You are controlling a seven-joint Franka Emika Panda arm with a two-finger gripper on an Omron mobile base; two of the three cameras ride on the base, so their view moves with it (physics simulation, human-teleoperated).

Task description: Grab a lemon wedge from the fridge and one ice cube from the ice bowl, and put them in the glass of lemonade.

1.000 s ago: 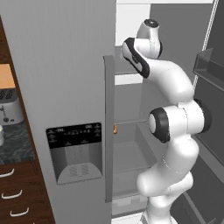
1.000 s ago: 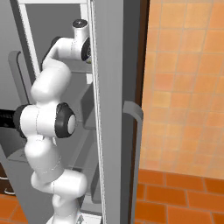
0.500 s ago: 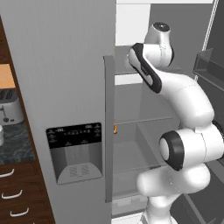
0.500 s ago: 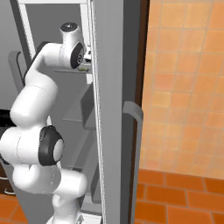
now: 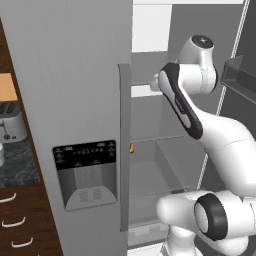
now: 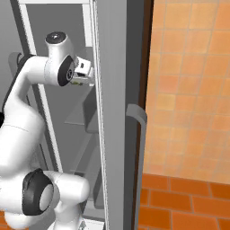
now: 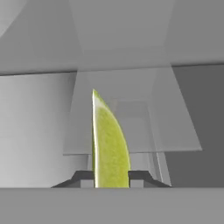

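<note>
Gripper (image 7: 111, 177) clamps the lemon wedge (image 7: 108, 144) inside the fridge (image 5: 75, 100); next it likely must carry it out to the lemonade glass.

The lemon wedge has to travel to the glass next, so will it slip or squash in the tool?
The lemon wedge looks small and thin, so probably light. It tapers to a point above the fingertips, so it might pivot. Its glossy flesh suggests it is slippery and somewhat soft.
</note>
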